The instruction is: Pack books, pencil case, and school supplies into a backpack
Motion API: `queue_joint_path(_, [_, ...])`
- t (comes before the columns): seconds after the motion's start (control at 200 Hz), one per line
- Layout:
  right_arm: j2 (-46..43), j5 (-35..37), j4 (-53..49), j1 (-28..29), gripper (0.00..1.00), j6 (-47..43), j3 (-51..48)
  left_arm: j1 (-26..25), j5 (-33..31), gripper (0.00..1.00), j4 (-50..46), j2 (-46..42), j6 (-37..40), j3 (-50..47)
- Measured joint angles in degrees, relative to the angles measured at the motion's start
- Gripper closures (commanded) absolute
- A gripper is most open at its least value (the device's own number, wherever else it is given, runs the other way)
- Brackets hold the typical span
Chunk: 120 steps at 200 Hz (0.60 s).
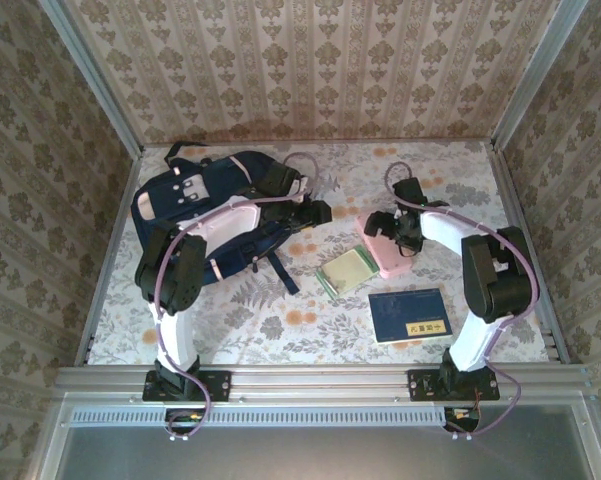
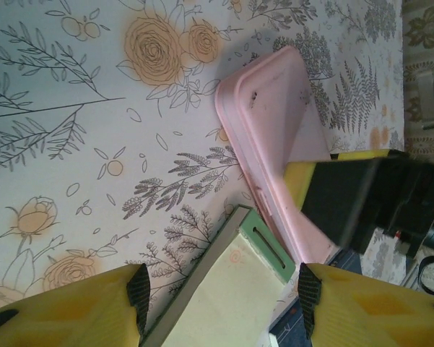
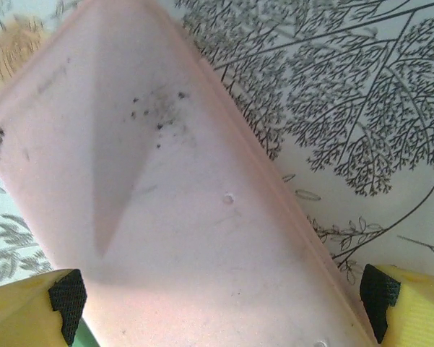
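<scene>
Evidently at the pencil-case step of the packing. Shows, from above, the right gripper (image 1: 404, 238) poised over the pale pink pencil case (image 1: 383, 258), lying flat right of centre on the floral table (image 1: 260, 330). From the right wrist, shows its jaws spread wide, a black fingertip (image 3: 66, 295) at either long side of the case, not yet pinching it by the look. Shows the left gripper (image 1: 315, 212) just beside the right edge of the navy backpack (image 1: 195, 205) at the far left, jaws parted and gripping nothing, hovering above the tabletop. Places the green-and-white pad (image 1: 345, 270) just beside the case, to its left and nearer, and the navy book with a yellow label (image 1: 410, 315) nearer again, on the right. No telling the state of the backpack's mouth beneath the left arm. Next, probably calls for lowering the right jaws, closing them across the case's narrow width without catching the neighbouring pad, then lifting and carrying leftward to the backpack.
</scene>
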Motion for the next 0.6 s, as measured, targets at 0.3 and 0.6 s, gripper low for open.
queue_joint_path(0.3, [1.99,3.58,-1.38,3.52,0.0,-4.24,3.17,0.94,0.61,0.42,0.72,-0.44,0.0,-2.03])
queue_joint_path(0.6, [-1.16,2.01,-1.4,3.65,0.0,-6.4,0.42,1.05,1.66,0.42,1.05,-1.07,0.07,-3.17])
